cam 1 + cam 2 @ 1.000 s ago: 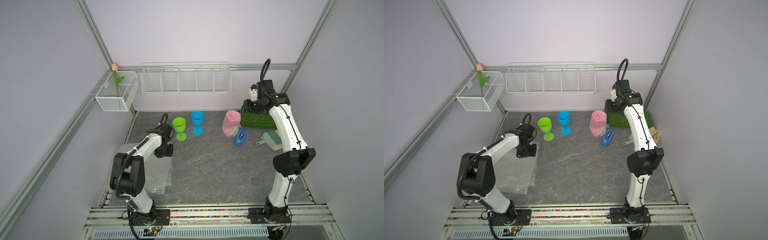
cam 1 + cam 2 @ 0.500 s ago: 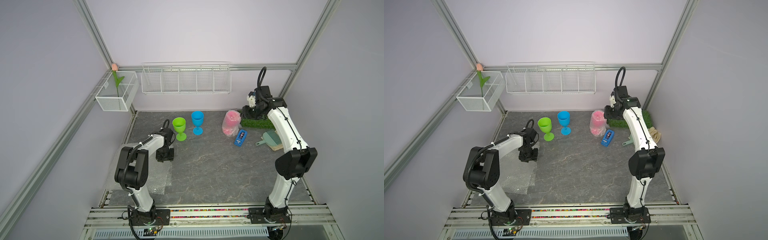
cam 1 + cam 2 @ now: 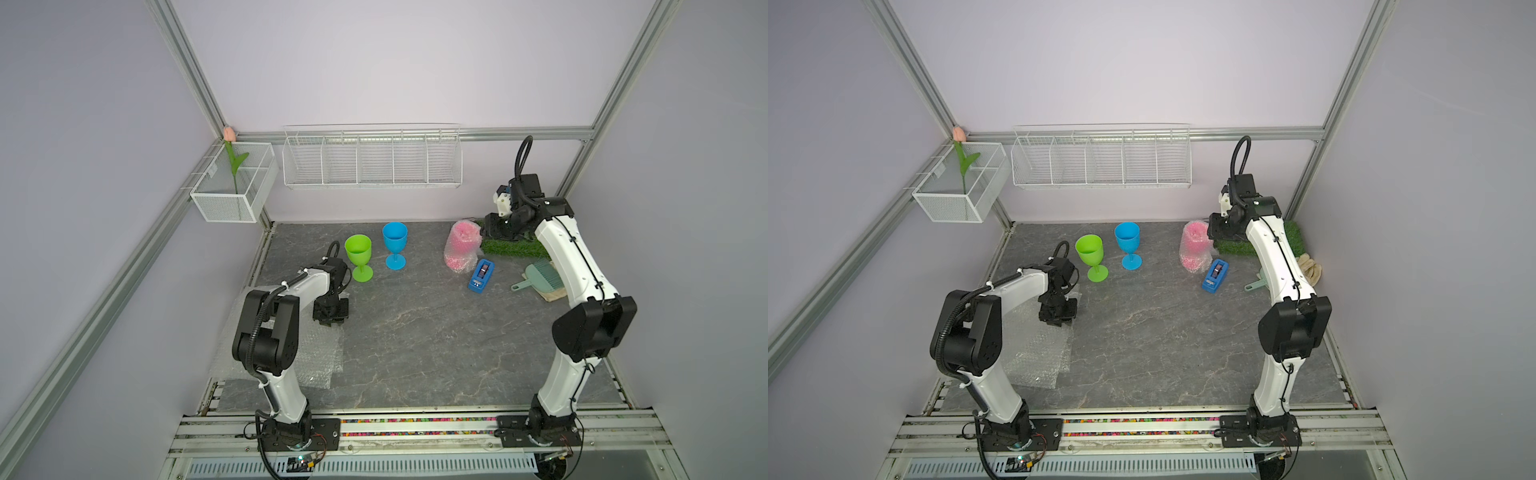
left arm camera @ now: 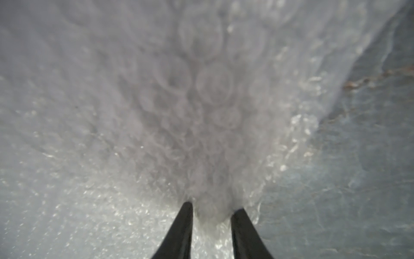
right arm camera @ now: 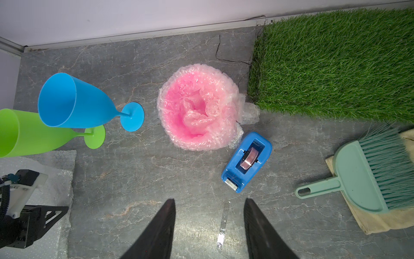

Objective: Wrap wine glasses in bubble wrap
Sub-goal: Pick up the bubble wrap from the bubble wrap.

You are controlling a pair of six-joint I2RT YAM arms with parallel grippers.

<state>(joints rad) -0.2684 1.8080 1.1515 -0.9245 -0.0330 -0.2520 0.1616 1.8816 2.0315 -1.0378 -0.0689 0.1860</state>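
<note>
Your bubble-wrapped pink plastic goblet [image 5: 195,116] stands beside the blue plastic tape dispenser [image 5: 246,161]. Your right gripper [image 5: 208,200] gapes empty.

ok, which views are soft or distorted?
Left wrist: bubble wrap fills most of the frame, out of focus up close, with specular glints. Right wrist: sharp, but wide-angle stretch on the blue goblet and green goblet at the frame edge. Both top views: even light, soft shadows.

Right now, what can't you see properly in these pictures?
- Pink glass: right wrist view, wrapping hides its shape.
- Left hand: left wrist view, blur hides whether it grips the bubble wrap.
- Beige cloth: right wrist view, dustpan covers most.
</note>
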